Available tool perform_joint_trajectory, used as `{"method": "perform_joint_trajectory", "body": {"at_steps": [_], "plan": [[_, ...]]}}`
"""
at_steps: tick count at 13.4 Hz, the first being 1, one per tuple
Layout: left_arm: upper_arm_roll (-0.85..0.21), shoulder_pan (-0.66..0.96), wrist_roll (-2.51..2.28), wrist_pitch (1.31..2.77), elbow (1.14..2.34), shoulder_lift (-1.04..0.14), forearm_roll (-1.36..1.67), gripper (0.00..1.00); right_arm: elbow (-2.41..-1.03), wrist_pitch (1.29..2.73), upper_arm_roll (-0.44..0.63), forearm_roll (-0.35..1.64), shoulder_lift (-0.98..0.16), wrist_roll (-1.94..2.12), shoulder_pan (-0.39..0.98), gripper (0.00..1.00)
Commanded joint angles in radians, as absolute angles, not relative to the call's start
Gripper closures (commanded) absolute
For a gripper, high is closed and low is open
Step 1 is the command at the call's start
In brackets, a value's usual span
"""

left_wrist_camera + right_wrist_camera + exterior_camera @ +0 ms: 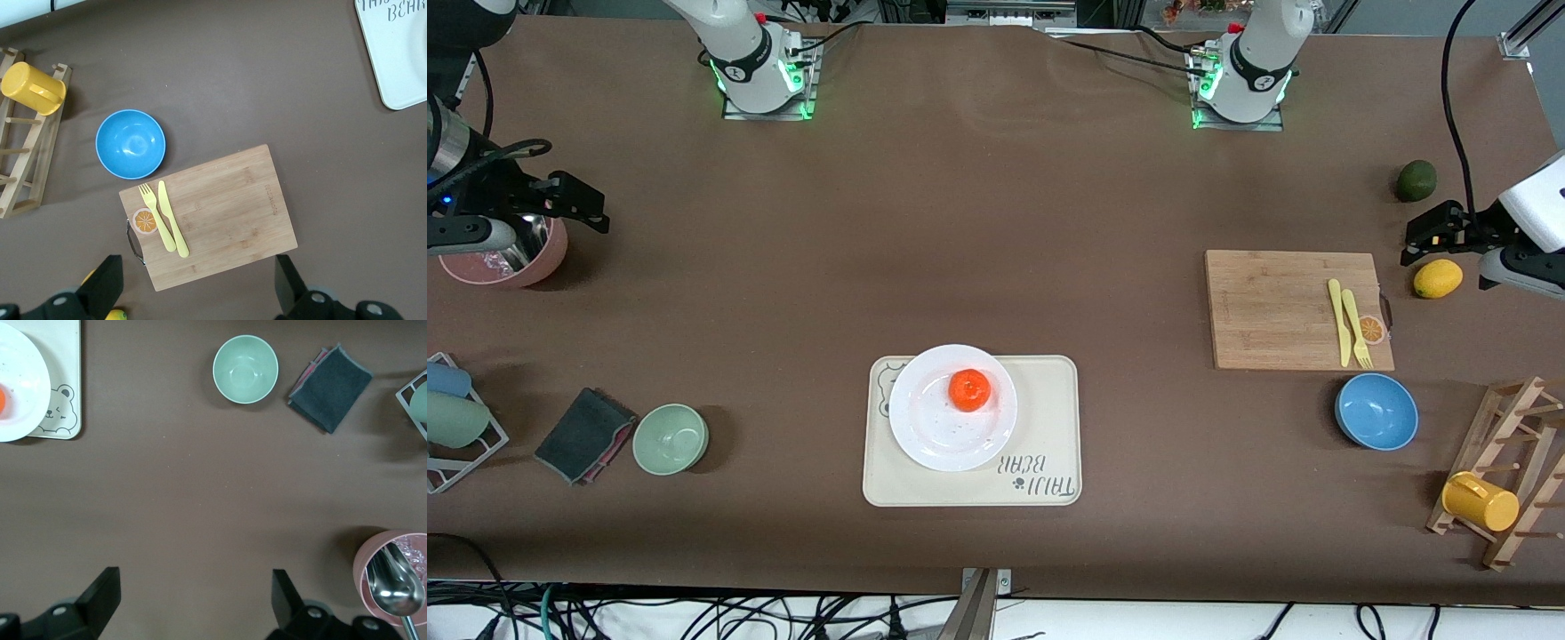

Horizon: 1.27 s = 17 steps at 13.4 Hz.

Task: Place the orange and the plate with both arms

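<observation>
The orange [969, 389] sits on the white plate [925, 427], which rests on the beige bear-print tray [1040, 391] at the middle of the table. The plate's edge [17, 367] and a sliver of the orange [2, 401] also show in the right wrist view. My left gripper [1432, 233] is open and empty over the table at the left arm's end, between the cutting board and a lemon; it also shows in the left wrist view [198, 287]. My right gripper [578, 209] is open and empty at the right arm's end beside a pink bowl; it also shows in the right wrist view [193, 603].
A wooden cutting board [1272, 307] holds a yellow knife and fork [1352, 324]. Near it are a blue bowl [1376, 411], a lemon [1438, 278], a dark green fruit [1416, 180] and a rack with a yellow mug [1480, 500]. A green bowl [671, 438], dark cloth [585, 434] and pink bowl [516, 258] lie at the right arm's end.
</observation>
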<state>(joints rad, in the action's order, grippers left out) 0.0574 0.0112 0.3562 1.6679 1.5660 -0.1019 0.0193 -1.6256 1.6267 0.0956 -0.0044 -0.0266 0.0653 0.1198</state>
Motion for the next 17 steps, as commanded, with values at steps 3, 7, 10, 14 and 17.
{"method": "perform_joint_trajectory", "body": {"at_steps": [3, 7, 10, 14, 17], "plan": [[0.058, 0.012, 0.376, 1.661, 1.542, -0.114, 0.038, 0.00, -1.592, 1.609, 0.097, -0.022, -0.038, 0.054, 0.118, 0.00], [0.060, 0.014, 0.376, 1.660, 1.542, -0.114, 0.038, 0.00, -1.583, 1.595, 0.100, -0.023, -0.038, 0.063, 0.114, 0.00], [0.060, 0.014, 0.376, 1.660, 1.542, -0.114, 0.038, 0.00, -1.563, 1.594, 0.101, -0.032, -0.038, 0.066, 0.112, 0.00], [0.060, 0.014, 0.376, 1.660, 1.542, -0.114, 0.038, 0.00, -1.563, 1.583, 0.097, -0.028, -0.040, 0.066, 0.117, 0.00], [0.060, 0.014, 0.376, 1.660, 1.542, -0.114, 0.038, 0.00, -1.566, 1.560, 0.098, -0.018, -0.038, 0.061, 0.114, 0.00]]}}
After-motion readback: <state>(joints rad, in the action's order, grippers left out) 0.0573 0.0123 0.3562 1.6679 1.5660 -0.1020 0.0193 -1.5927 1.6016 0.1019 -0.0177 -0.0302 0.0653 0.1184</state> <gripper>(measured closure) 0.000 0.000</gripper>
